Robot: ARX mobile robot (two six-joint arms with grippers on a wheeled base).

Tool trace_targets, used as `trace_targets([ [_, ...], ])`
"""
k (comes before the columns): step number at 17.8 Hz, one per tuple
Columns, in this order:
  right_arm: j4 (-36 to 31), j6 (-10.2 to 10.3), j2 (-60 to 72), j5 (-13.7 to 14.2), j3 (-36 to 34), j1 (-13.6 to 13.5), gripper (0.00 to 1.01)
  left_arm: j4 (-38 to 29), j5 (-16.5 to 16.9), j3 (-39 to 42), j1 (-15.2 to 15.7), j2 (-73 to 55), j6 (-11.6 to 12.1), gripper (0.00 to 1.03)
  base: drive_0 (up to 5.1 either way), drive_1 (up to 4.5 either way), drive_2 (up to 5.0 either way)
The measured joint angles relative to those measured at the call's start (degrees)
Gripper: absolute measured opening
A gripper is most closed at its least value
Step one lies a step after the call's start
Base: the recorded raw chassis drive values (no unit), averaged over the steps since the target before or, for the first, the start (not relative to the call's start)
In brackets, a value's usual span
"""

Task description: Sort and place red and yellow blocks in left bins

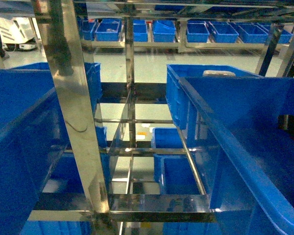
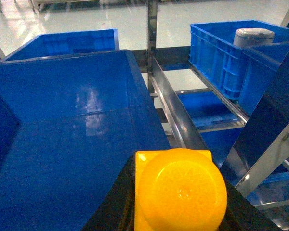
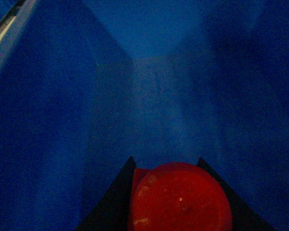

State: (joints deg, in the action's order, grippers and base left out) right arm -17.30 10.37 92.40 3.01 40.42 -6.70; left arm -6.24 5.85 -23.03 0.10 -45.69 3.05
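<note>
Left gripper [image 2: 180,211] pinches the glossy orange-yellow plastic brick [image 2: 180,190] at 6 o'clock, hovering over the deep blue plastic crate [image 2: 77,120], likely for release. Right gripper [image 3: 180,207] clamps the red brick [image 3: 180,199] deep inside a dark blue bin [image 3: 48,120]. Fingertips are cropped; the head view shows only part of the right gripper.

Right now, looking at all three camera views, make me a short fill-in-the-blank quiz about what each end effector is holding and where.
1. The left end effector grips a block colored ____.
2. The right end effector grips a block colored ____.
3. The red block is seen against the dim inside of a crate colored ____.
4. Between the crates in the head view stands a shiny ____ rack.

Missing words: yellow; red; blue; metal
</note>
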Motion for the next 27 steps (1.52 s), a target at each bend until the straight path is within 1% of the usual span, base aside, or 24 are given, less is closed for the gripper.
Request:
trace_targets([
  [2,-0.68,-0.87,-0.28,0.15,0.02,0.02,0.28,-0.02,0.0,0.0,0.0,0.0,0.0,0.26,0.0,0.0,0.0],
  [5,-0.04,-1.27,-0.31,0.13,0.24,0.39,0.28,0.0,0.0,0.0,0.0,0.0,0.0,0.26,0.0,0.0,0.0],
  [7,0.63,-1.27,-0.35,0.94,0.55,0.39,0.28,-0.02,0.0,0.0,0.0,0.0,0.0,0.26,0.0,0.0,0.0],
  [14,0.83,-1.25,-0.63,1.03,0.57,0.39,0.28,-0.02,0.0,0.0,0.0,0.0,0.0,0.26,0.0,0.0,0.0],
  [16,5.84,0.35,0.74,-4.15,3.58,1.27,0.28,-0.02,0.0,0.0,0.0,0.0,0.0,0.26,0.0,0.0,0.0],
  [19,8.92,0.7,8.33,-10.32,12.37,2.64,0.28,-0.02,0.02,0.0,0.0,0.0,0.0,0.26,0.0,0.0,0.0],
  [20,10.43,0.72,9.62,-11.19,13.66,2.6,0.28,-0.02,0.02,0.0,0.0,0.0,0.0,0.26,0.0,0.0,0.0],
  [22,12.81,0.79,12.11,-12.07,16.81,2.56,0.28,-0.04,0.0,0.0,0.0,0.0,0.0,0.26,0.0,0.0,0.0],
  [23,14.1,1.42,13.4,-12.48,18.27,2.49,0.28,-0.02,0.02,0.0,0.0,0.0,0.0,0.26,0.0,0.0,0.0],
  [24,14.47,1.55,13.99,-12.79,18.84,2.43,0.28,-0.02,0.0,0.0,0.0,0.0,0.0,0.26,0.0,0.0,0.0],
  [27,14.88,1.84,15.56,-12.72,20.06,2.14,0.28,-0.02,0.02,0.0,0.0,0.0,0.0,0.26,0.0,0.0,0.0],
])
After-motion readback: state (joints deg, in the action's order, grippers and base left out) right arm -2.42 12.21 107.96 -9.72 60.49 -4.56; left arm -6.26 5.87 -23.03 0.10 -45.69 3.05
